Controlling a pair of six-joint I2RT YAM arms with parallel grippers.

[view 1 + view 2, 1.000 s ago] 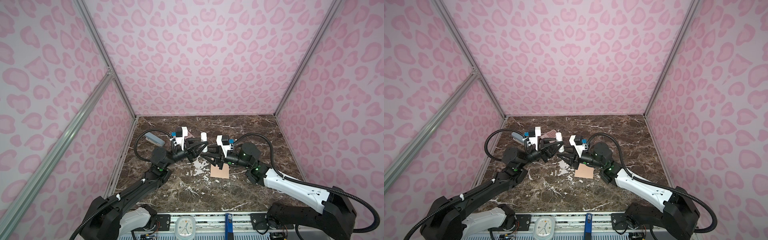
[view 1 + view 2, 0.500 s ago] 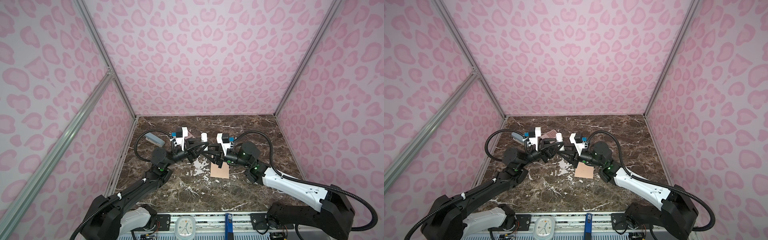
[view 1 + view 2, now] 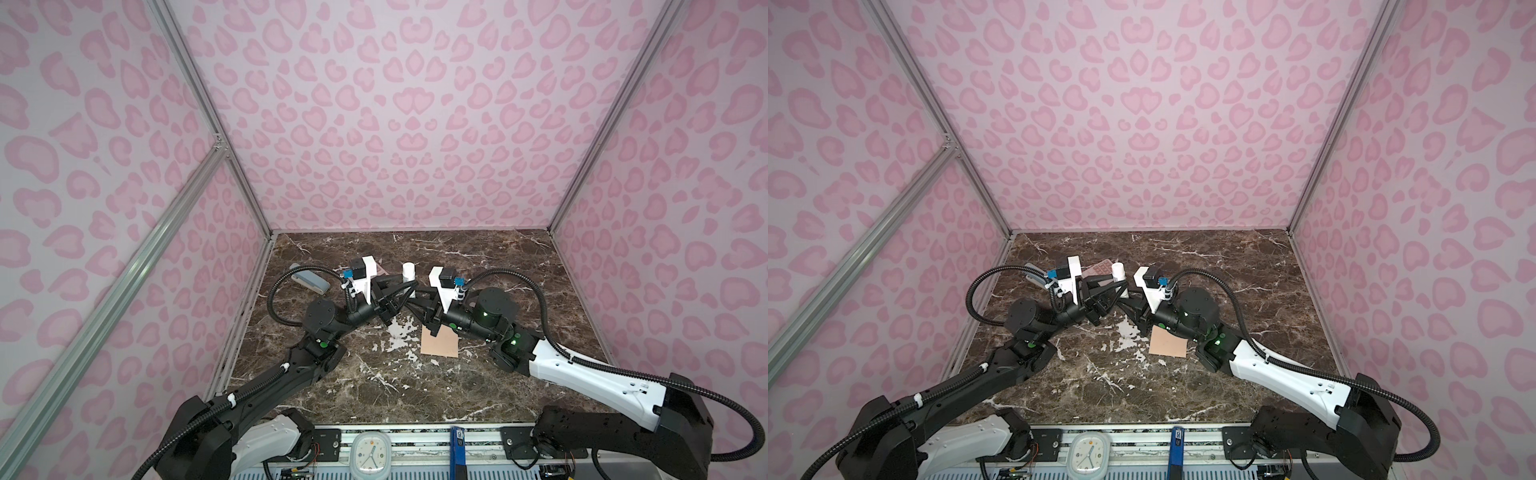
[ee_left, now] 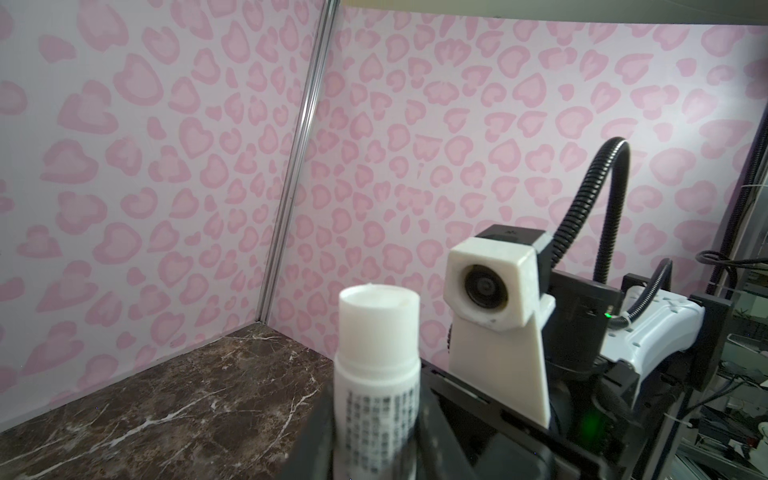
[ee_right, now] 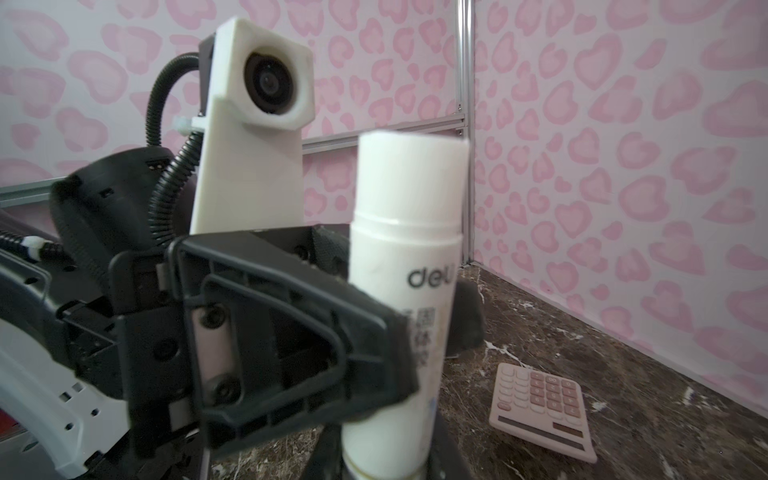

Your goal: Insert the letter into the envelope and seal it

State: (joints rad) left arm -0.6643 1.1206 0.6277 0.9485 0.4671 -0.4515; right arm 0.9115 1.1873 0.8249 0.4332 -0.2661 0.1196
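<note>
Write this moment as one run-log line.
left claw: holds white cylindrical glue stick upright | right claw: grips it lower | peach-tan paper envelope: flat on dark marble table

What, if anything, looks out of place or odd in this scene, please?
Nothing is spilled or damaged. One oddity: the glue stick stands upright with both the left claw and the right claw seemingly closed on it, cap on, while the envelope lies flat on the table.
</note>
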